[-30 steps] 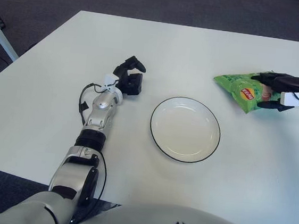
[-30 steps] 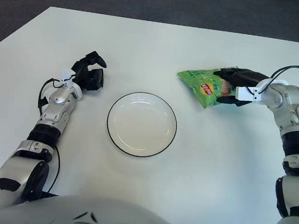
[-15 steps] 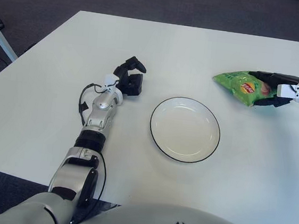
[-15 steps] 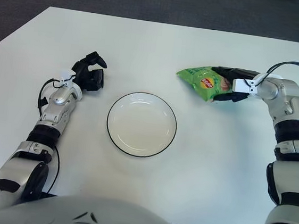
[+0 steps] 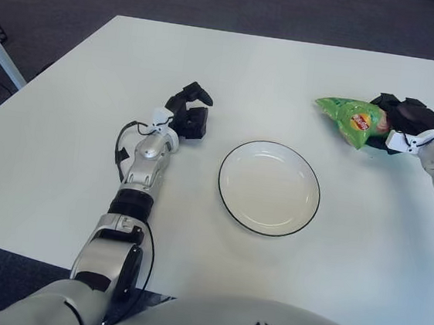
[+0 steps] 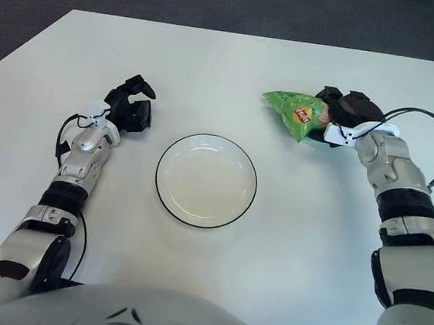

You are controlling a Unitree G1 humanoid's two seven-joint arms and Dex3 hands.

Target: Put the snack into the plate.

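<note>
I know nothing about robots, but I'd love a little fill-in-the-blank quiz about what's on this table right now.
1. The snack bag held by the right hand is mostly ____ in colour.
2. The white plate with the dark rim has ____ on it.
3. The bag shows to the plate's ____ side, farther back on the table.
4. The idle left hand holds ____.

Missing words: green; nothing; right; nothing
</note>
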